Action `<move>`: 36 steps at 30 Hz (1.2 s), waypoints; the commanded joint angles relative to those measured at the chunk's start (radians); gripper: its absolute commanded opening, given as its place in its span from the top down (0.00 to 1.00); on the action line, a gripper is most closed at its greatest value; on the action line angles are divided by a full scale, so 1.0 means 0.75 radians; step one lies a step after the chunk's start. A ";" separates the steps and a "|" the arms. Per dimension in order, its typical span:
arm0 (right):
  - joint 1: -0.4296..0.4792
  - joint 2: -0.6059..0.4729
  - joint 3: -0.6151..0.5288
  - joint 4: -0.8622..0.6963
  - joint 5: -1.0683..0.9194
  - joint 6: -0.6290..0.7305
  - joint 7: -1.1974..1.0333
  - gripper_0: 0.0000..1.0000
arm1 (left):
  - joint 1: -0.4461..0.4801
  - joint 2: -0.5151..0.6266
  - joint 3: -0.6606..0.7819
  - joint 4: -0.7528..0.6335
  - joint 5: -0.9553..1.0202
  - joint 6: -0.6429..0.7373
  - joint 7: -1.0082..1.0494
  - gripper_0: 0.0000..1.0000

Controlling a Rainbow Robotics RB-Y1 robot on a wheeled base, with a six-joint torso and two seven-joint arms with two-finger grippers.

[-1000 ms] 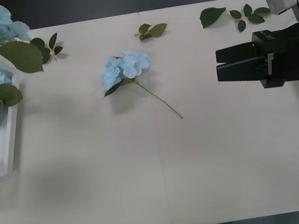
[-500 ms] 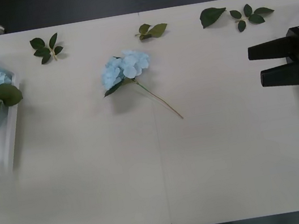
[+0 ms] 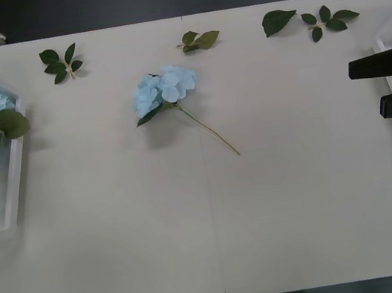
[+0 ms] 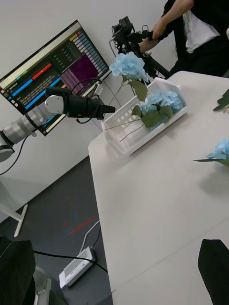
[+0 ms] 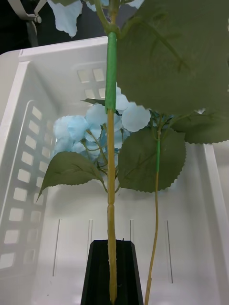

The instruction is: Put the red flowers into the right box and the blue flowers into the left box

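Blue flower stem (image 5: 111,190) pinched, bloom cropped; left fingers (image 5: 112,274).

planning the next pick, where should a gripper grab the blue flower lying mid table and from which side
Likely the bare stem of the blue flower, past its leaf, around. It lies flat, running diagonally from the bloom toward the table's near edge with clear table both sides, so come straight down from above, fingers straddling the stem. The fluffy bloom would crush.

Loose leaf sprigs (image 3: 60,64) on cream table (image 3: 217,226), perhaps monitor (image 4: 52,71) behind
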 commanded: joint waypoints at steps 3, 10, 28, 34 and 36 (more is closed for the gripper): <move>-0.004 -0.033 -0.010 0.003 -0.015 0.019 0.045 0.00 | 0.013 0.025 0.001 -0.003 0.009 -0.013 -0.008 1.00; -0.002 -0.033 -0.010 0.001 -0.013 0.025 0.045 0.00 | 0.011 0.023 -0.011 -0.005 0.021 -0.015 -0.017 0.63; -0.002 -0.033 -0.010 0.001 -0.013 0.025 0.045 0.00 | -0.073 0.025 -0.208 -0.212 0.467 0.269 -0.242 0.42; -0.002 -0.033 -0.010 0.001 -0.013 0.025 0.045 0.00 | -0.236 0.025 -0.410 -0.273 0.529 0.271 -0.182 0.42; -0.002 -0.033 -0.010 0.001 -0.013 0.025 0.045 0.00 | -0.318 0.009 -0.500 -0.269 0.514 0.271 -0.113 0.42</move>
